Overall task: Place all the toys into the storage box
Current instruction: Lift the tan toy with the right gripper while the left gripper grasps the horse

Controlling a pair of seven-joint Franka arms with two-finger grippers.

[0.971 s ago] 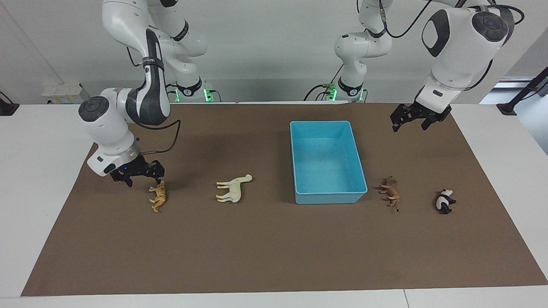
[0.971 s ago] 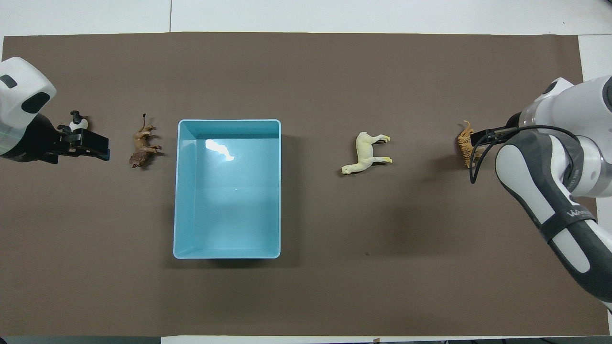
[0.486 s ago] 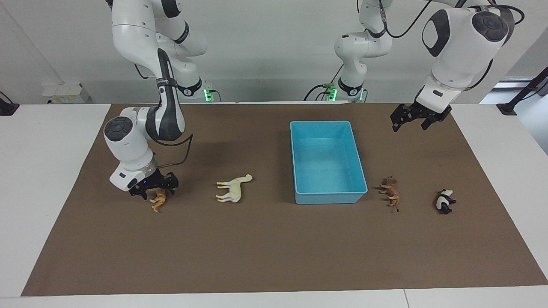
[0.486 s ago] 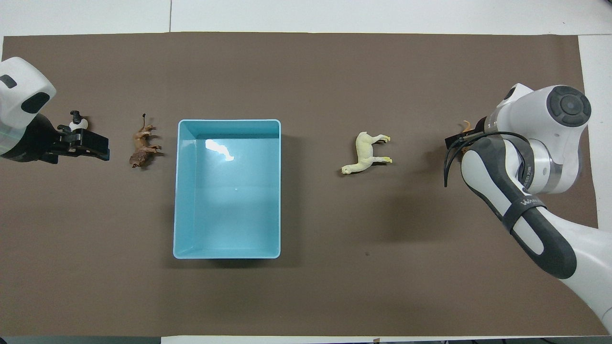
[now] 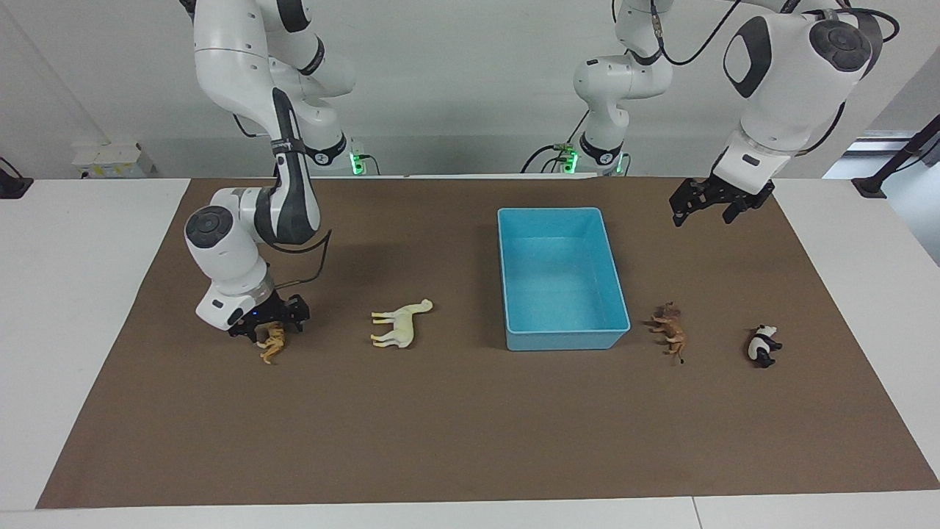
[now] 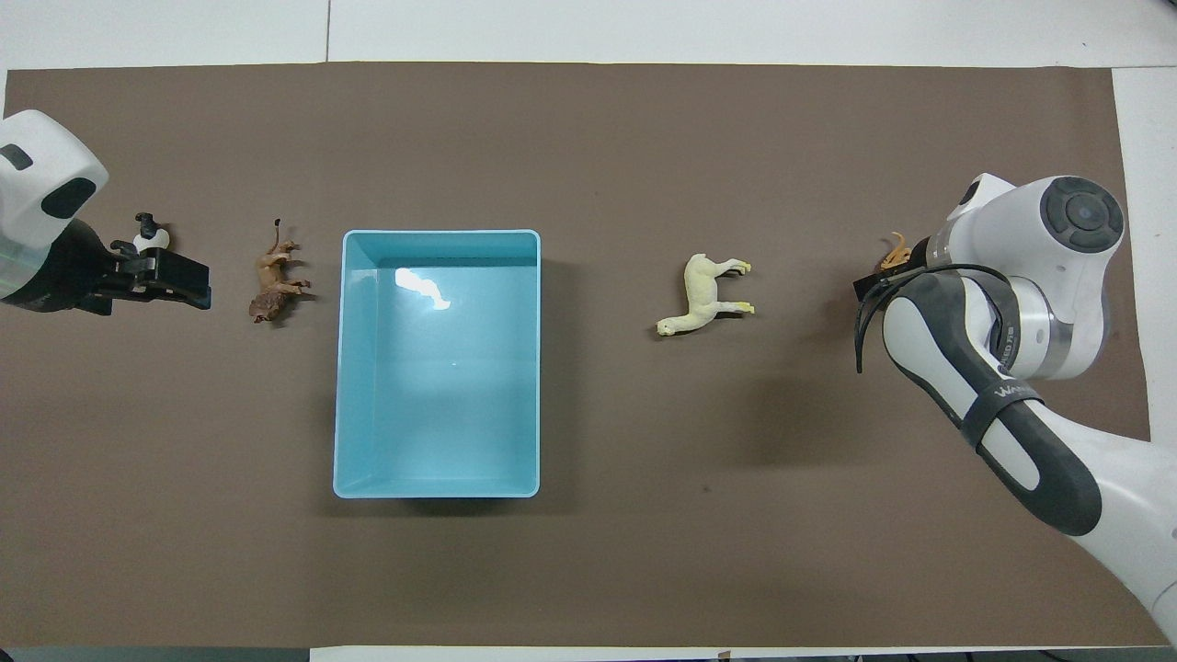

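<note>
1. Facing view: the right tool (image 5: 269,328) is down at the tiger (image 5: 272,344) on the desk (image 5: 470,441) — whether it grips, I cannot tell. The left tool (image 5: 711,208) waits aloft, fingers spread, toward the left arm's end.
2. Overhead view: the storage box (image 6: 342,368) lies between lion (image 6: 273,285) and horse (image 6: 703,295); the left tool (image 6: 156,276) covers part of the panda (image 6: 149,237).
</note>
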